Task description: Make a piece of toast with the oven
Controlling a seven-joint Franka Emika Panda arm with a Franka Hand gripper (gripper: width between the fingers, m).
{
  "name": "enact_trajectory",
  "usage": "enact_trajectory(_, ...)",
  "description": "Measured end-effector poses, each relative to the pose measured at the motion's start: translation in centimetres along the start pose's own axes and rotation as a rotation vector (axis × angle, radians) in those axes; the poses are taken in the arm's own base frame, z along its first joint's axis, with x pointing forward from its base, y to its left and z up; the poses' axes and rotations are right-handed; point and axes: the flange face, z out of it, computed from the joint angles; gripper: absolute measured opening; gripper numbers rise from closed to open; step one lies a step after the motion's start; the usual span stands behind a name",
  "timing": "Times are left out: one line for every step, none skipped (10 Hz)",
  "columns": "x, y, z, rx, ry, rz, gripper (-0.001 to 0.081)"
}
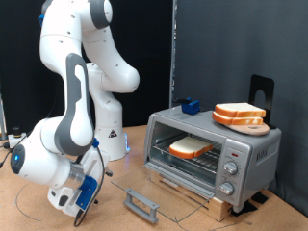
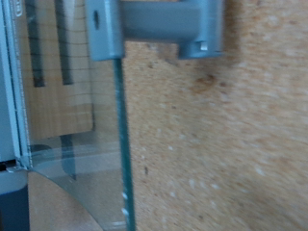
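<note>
Toast (image 1: 190, 147) lies on the wire rack inside the oven (image 1: 214, 150), whose glass door (image 1: 159, 190) is folded down flat in front of it. The gripper (image 1: 81, 200) has its fingers spread; it hangs low beside the door's outer edge, close to the grey bar handle (image 1: 141, 204). The wrist view shows that handle (image 2: 154, 27) and the glass pane's edge over the cork-brown tabletop (image 2: 231, 135). On the oven's roof sits a wooden board with more slices (image 1: 239, 115).
</note>
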Motion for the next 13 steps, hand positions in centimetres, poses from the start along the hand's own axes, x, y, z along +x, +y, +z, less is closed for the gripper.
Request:
enact_trajectory(-0.3, -0.2, 0.9, 0.003, -0.019, -0.002, 0.0809)
enact_trajectory(-0.6, -0.3, 1.8, 0.004, -0.039, -0.002, 0.0809)
enact_trajectory(-1.1, -0.5, 2.7, 0.006, -0.056, -0.003, 0.0809)
enact_trajectory(-1.5, -0.7, 3.4, 0.010, -0.070, -0.003, 0.0809)
enact_trajectory(-1.9, -1.0, 4.1, 0.018, -0.080, -0.003, 0.0809)
enact_trajectory(-2.3, -1.5, 4.6, 0.030, -0.086, -0.011, 0.0809)
enact_trajectory(-2.8, -2.1, 5.0, 0.042, -0.094, -0.021, 0.0809)
enact_trajectory(-3.3, -2.8, 5.2, 0.055, -0.105, -0.026, 0.0809)
enact_trajectory(-3.9, -3.2, 5.1, 0.064, -0.117, -0.029, 0.0809)
enact_trajectory(-4.4, -3.6, 4.7, 0.075, -0.132, -0.032, 0.0809)
enact_trajectory(-5.1, -3.9, 3.9, 0.100, -0.155, -0.033, 0.0809)
enact_trajectory(-5.9, -4.2, 3.0, 0.135, -0.176, -0.031, 0.0809)
enact_trajectory(-6.6, -4.4, 2.0, 0.169, -0.187, -0.034, 0.0809)
